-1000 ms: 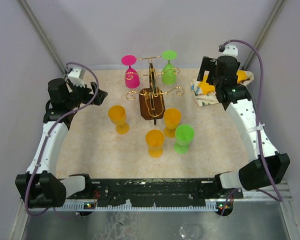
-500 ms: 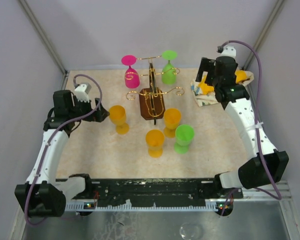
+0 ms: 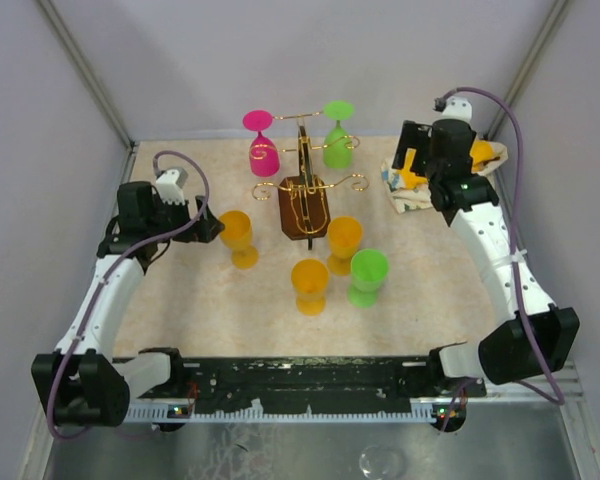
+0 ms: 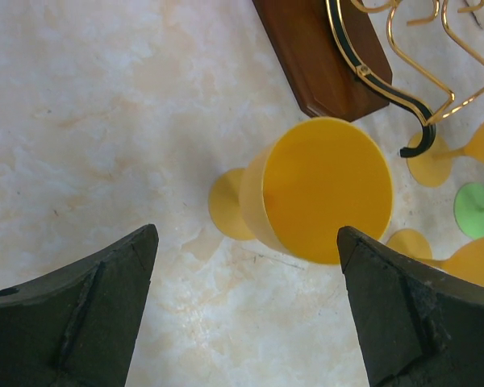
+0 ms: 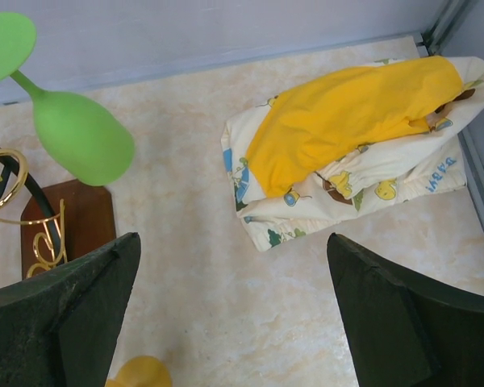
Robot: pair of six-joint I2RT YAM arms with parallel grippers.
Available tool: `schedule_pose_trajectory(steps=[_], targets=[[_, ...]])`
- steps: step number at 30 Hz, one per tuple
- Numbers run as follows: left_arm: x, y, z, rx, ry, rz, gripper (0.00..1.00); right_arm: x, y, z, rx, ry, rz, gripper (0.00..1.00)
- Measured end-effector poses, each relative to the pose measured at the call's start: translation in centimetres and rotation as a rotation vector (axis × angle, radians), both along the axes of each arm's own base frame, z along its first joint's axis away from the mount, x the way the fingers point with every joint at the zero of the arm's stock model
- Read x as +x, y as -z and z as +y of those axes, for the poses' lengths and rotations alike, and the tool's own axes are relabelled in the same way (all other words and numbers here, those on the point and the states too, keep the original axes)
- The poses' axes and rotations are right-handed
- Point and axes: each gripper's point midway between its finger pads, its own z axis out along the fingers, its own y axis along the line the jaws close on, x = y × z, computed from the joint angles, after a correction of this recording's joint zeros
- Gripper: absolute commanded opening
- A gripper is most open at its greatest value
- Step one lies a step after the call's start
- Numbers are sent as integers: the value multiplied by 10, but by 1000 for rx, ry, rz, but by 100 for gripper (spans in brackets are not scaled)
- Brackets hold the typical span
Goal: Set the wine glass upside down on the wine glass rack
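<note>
The gold wire rack (image 3: pixel 305 190) stands on its dark brown base (image 3: pixel 302 215) at the table's centre back. A pink glass (image 3: pixel 263 150) and a green glass (image 3: pixel 338 140) hang upside down on it. Three orange glasses (image 3: pixel 236 235) (image 3: pixel 310 283) (image 3: pixel 344 241) and one green glass (image 3: pixel 367 275) stand upright in front. My left gripper (image 3: pixel 208 222) is open, empty, just left of the leftmost orange glass (image 4: pixel 319 189). My right gripper (image 3: pixel 408 150) is open and empty at the back right, above the table near the cloth.
A folded white and yellow printed cloth (image 3: pixel 408 180) lies at the back right; it also shows in the right wrist view (image 5: pixel 355 137). Grey walls close in the table on the left, back and right.
My left arm has swung inward and forward, from the back left to just beside the leftmost orange glass. My right arm has barely moved.
</note>
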Motion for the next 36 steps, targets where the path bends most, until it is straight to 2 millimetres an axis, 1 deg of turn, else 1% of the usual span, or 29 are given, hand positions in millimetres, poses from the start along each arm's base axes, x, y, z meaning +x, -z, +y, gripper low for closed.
schedule_pose_trajectory(steps=[4,9,15,17,19,22,26,30,34,36], targets=[[12,4,0,1,-20,-8,93,0,-3,-1,-4,0,-18,98],[22,11,-2,16,-29,-4,83,0,-5,-3,-14,7,-32,98],[27,21,-4,25,-28,16,63,0,-2,-6,-30,16,-35,98],[29,25,-5,26,-26,26,57,1,-2,-7,-34,18,-39,98],[29,27,-6,26,-23,34,55,0,-2,-8,-41,22,-39,98],[31,26,-9,26,-16,34,46,-1,0,-11,-57,28,-39,98],[32,24,-14,26,-3,29,29,-1,1,-13,-71,33,-37,98],[33,19,-18,26,6,17,9,-3,2,-15,-81,35,-39,98],[34,19,-17,34,0,16,1,-4,-1,-15,-84,35,-46,98],[33,20,-16,34,-2,19,0,-5,-3,-15,-83,35,-52,98]])
